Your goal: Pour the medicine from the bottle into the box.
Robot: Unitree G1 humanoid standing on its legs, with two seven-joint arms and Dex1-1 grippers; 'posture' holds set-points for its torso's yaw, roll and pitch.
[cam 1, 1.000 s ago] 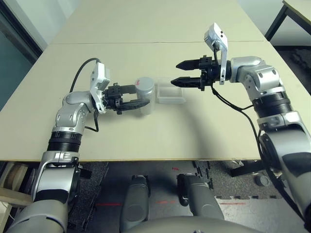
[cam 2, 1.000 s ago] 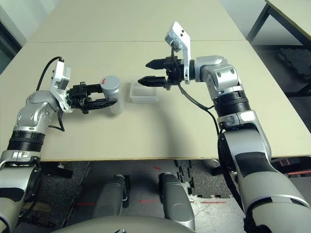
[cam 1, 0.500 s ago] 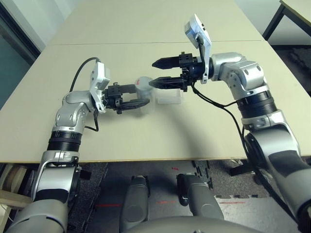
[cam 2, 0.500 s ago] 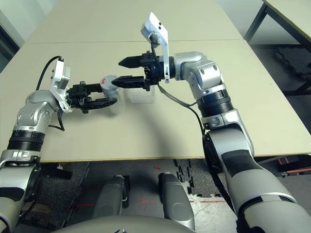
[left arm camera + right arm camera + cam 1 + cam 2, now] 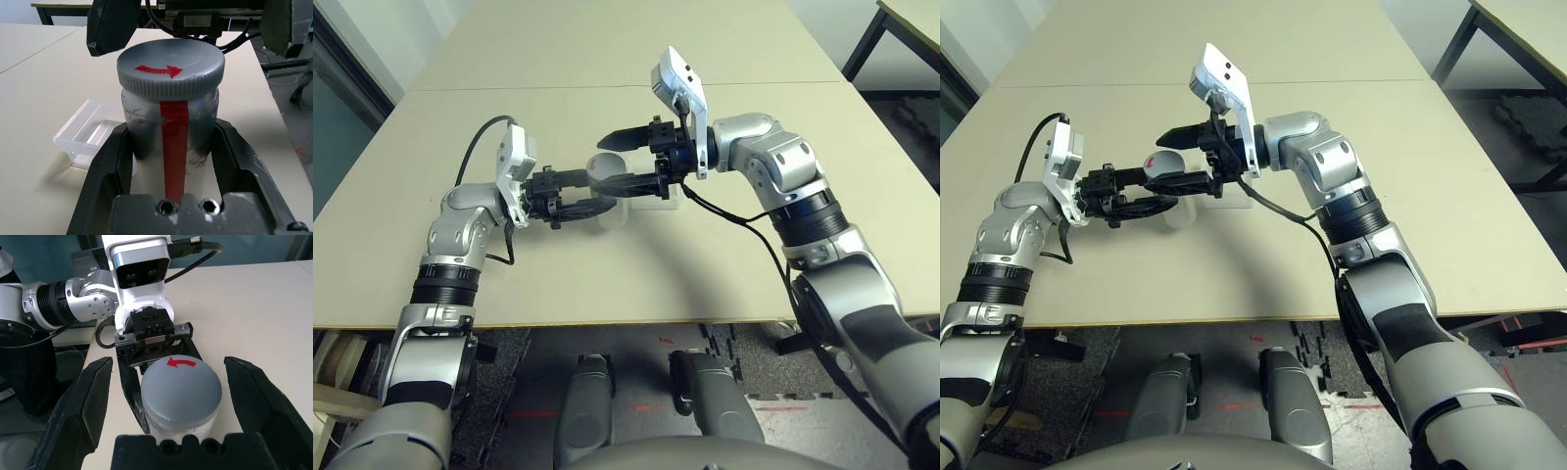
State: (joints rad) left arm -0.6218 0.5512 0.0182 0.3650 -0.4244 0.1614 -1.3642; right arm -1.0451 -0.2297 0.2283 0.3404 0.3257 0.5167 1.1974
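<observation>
**Grey cap sits between the right fingers**

Grey ribbed cap [image 5: 181, 384] tops the upright bottle [image 5: 168, 129], clamped at the body by the left gripper [image 5: 171, 161]. Right gripper [image 5: 178, 382] spread wide, straddling the cap. Clear box [image 5: 90, 134] just beside, on the table [image 5: 607, 59].

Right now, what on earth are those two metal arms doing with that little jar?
The left gripper is shut around the body of the bottle, holding it upright above the table. The right gripper hangs open with one finger on each side of the bottle's grey cap, apparently ready to twist it off. The cap is on. The clear box waits beside the bottle, with nothing poured into it yet.
</observation>
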